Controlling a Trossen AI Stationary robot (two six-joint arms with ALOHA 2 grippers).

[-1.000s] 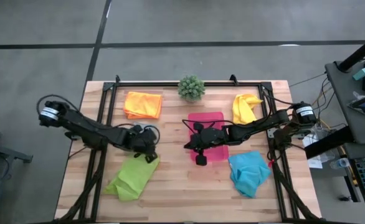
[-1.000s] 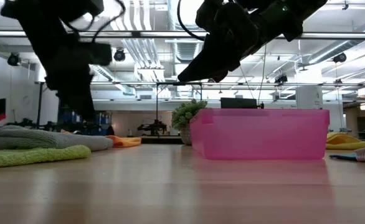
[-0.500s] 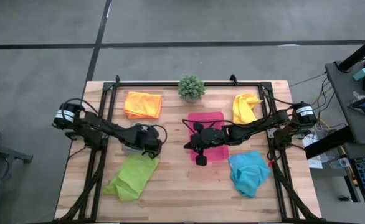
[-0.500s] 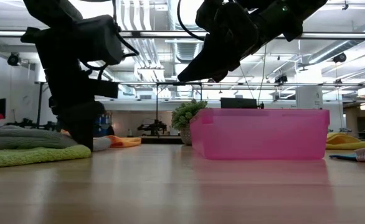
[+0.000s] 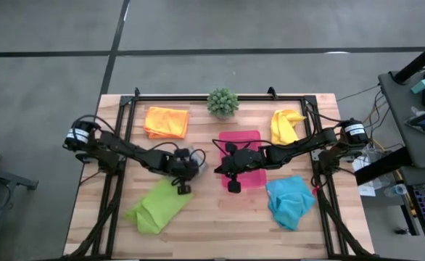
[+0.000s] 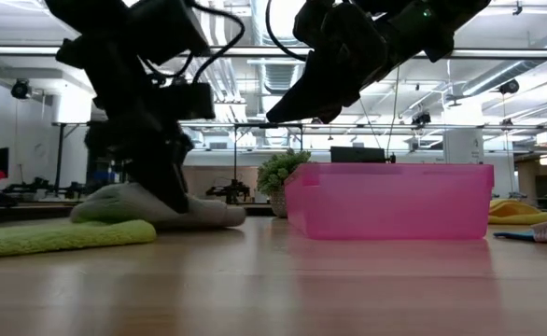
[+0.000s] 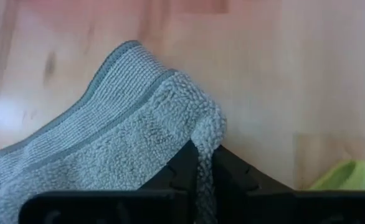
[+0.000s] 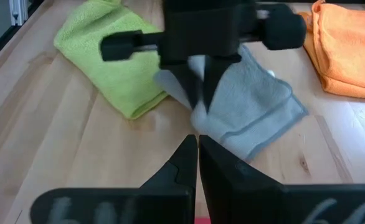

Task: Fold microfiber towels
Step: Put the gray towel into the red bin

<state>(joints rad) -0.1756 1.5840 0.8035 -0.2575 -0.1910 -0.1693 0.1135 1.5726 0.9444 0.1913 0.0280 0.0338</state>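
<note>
Nearest the low camera, on the wooden surface, lie a soft lime green microfiber towel and a turquoise blue one. Mid-surface, the left end effector is pinched on a fold of the grey microfiber towel, lifting its edge beside the green one. Just beside it, the right end effector, fingers together, hovers over a translucent pink rectangular tray; its contents cannot be told. Farthest lie an orange towel, a yellow towel and one spiky green potted plant. Five towels in all.
</note>
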